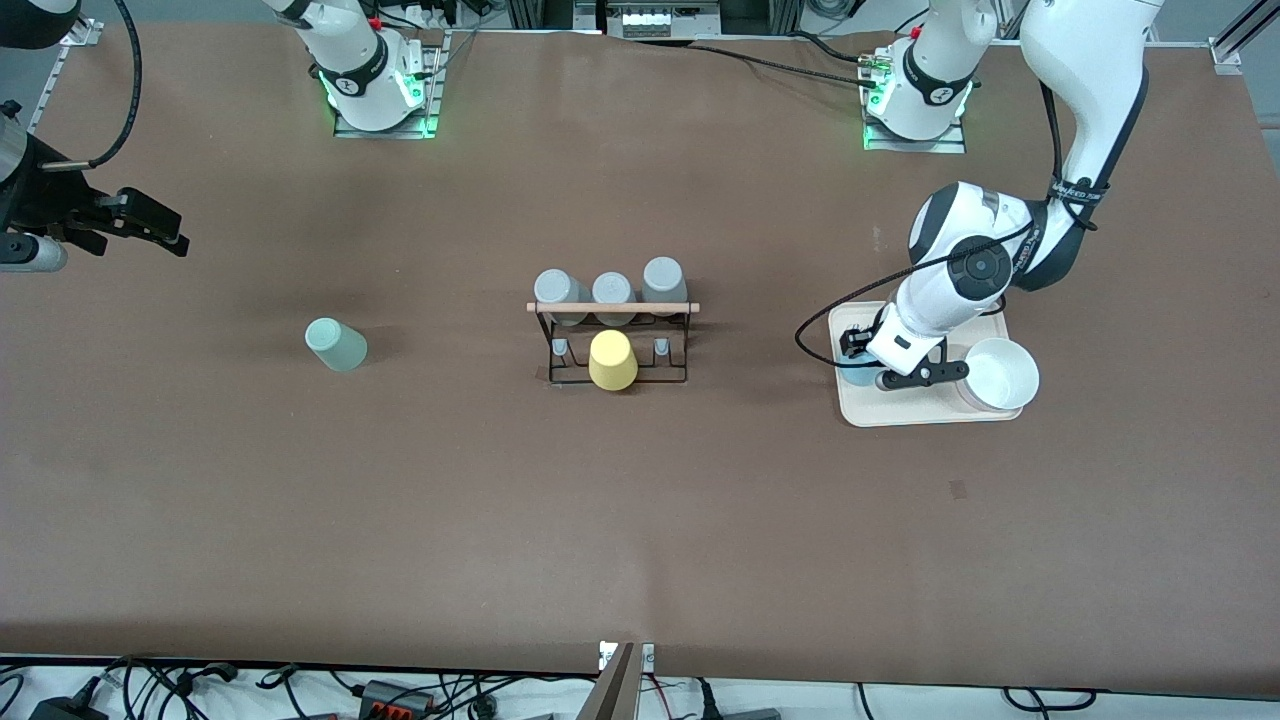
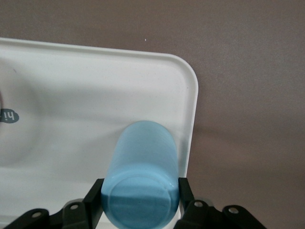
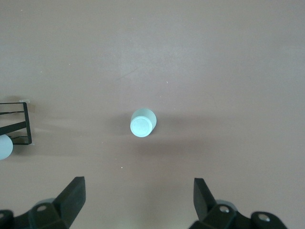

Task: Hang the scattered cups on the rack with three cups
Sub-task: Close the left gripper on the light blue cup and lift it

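The left gripper [image 2: 139, 200] is closing on the blue cup [image 2: 142, 176], which stands on the cream tray [image 1: 930, 412] at the left arm's end of the table. The right gripper [image 3: 139, 195] hangs wide open and empty above the table, with the green cup [image 1: 336, 345] standing between it and the rack [image 1: 615, 345], which holds 3 grey cups [image 1: 610, 290] and 1 yellow cup [image 1: 612, 361].

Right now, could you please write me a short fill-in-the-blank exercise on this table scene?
1. The left gripper is closing on the ____ cup on the cream tray.
2. The right gripper hangs open above the ____ cup.
3. The yellow cup sits on the ____.

Missing words: light blue; mint green; rack.
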Robot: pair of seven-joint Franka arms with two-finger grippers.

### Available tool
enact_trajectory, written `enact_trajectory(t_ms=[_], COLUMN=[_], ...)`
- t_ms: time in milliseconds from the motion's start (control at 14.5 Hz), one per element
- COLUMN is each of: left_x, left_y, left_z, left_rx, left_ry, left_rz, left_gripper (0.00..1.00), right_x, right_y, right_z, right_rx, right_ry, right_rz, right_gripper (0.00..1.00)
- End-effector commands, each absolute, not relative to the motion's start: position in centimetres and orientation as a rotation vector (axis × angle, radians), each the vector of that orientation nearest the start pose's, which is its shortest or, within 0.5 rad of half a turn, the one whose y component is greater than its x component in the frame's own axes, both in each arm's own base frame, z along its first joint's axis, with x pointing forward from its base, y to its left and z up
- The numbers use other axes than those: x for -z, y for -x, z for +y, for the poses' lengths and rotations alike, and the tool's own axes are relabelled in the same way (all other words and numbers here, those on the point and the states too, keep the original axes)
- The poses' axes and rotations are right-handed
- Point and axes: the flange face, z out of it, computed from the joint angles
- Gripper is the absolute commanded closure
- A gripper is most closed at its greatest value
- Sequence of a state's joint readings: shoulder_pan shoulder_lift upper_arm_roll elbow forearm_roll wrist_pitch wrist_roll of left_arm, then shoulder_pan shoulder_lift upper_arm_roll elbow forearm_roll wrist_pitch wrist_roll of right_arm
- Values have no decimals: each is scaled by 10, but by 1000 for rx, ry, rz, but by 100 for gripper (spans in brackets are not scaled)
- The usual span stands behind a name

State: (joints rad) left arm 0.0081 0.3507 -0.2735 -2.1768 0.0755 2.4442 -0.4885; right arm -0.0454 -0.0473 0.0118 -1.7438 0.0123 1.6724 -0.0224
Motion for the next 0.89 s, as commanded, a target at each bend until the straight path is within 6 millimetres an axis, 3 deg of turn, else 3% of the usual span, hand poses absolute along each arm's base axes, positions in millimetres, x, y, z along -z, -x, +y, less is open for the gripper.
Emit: enact_trajectory(t_ms=[0, 138, 413, 620, 826], left_x=[-235, -254, -328, -372, -397], left_y=[-537, -550, -595, -602, -613], left_z=[-145, -148, -171, -223, -275], left_rx=[-104, -93, -69, -27, -20], left_ry=[3131, 3128, 3129, 3128, 3122], left_rz=[-282, -273, -325, -491, -670], left_gripper=[52, 53, 53, 53, 53], right_x=[-580, -580, -579, -579, -580], right_y=[-543, -543, -543, -543, -544], right_z=[-18, -18, -18, -18, -18], right_rx=[-33, -35, -35, -33, -26], right_ry=[3131, 3131, 3131, 3131, 3131], right_rz=[-5, -5, -3, -3, -5], right_gripper=[0, 0, 0, 0, 0])
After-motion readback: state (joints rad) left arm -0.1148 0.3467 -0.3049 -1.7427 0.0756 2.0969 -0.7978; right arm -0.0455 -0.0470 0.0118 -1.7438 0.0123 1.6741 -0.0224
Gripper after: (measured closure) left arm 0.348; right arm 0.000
